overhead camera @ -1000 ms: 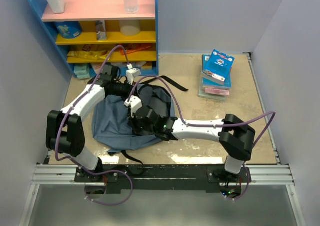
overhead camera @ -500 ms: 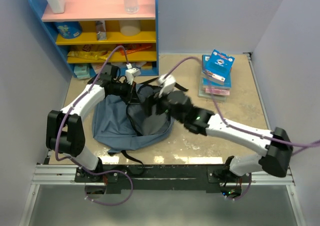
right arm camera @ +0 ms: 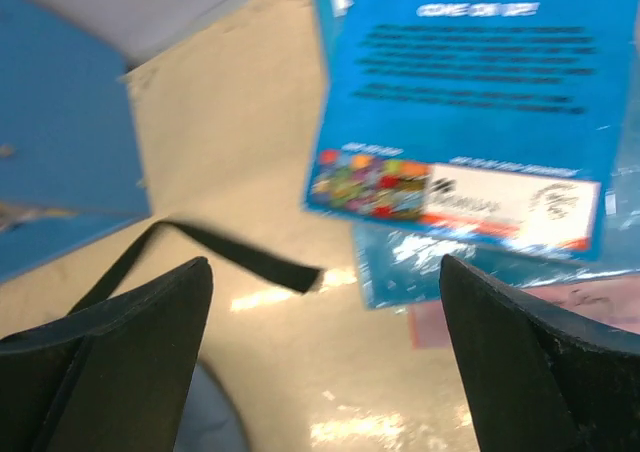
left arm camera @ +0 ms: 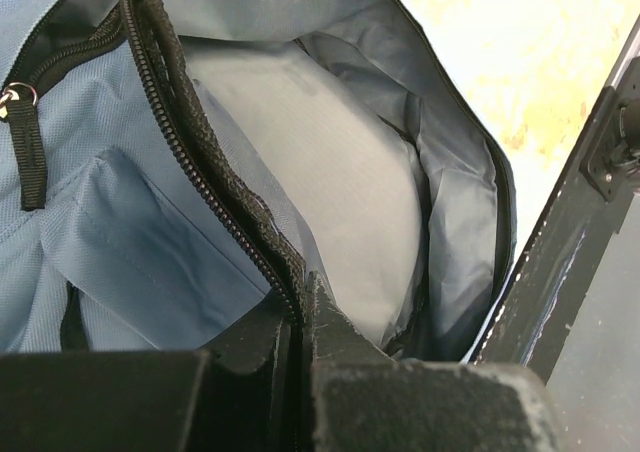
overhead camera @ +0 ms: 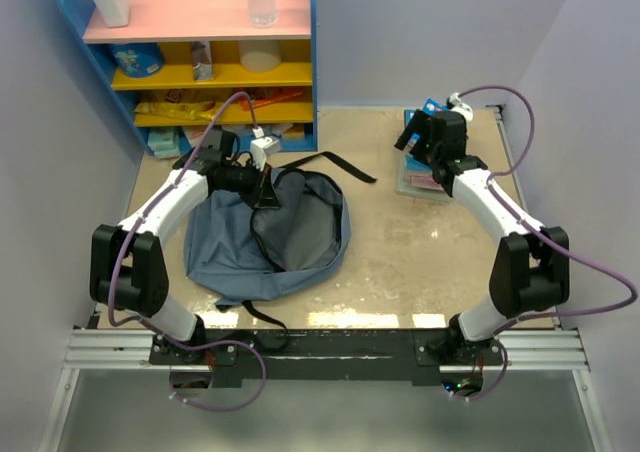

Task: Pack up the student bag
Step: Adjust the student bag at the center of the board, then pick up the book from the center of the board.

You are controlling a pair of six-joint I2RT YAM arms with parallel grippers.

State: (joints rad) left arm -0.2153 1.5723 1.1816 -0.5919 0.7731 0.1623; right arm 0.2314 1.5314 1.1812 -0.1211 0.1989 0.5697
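Observation:
The student bag [overhead camera: 225, 242] lies flat left of the table's middle, its main zip open and grey lining showing. My left gripper [overhead camera: 268, 195] is shut on the bag's black zipper edge [left arm camera: 215, 187] at the back of the opening and holds that rim up. In the left wrist view a pale flat panel [left arm camera: 320, 172] lies inside the bag [left arm camera: 120, 222]. My right gripper [overhead camera: 418, 138] hangs open at the back right, over a stack of books [overhead camera: 435, 167]. In the right wrist view its fingers [right arm camera: 150, 322] stand wide apart, with a blue book [right arm camera: 470, 92] just beyond them.
A black bag strap [overhead camera: 340, 164] trails across the table toward the books and shows as a strap end [right arm camera: 240, 257] in the right wrist view. A blue shelf unit [overhead camera: 200, 62] with bottles and packets stands at the back left. Grey walls close in both sides.
My right arm has swung from over the bag to the book stack at the back right, and its jaws have opened. My left gripper has closed on the zipper edge.

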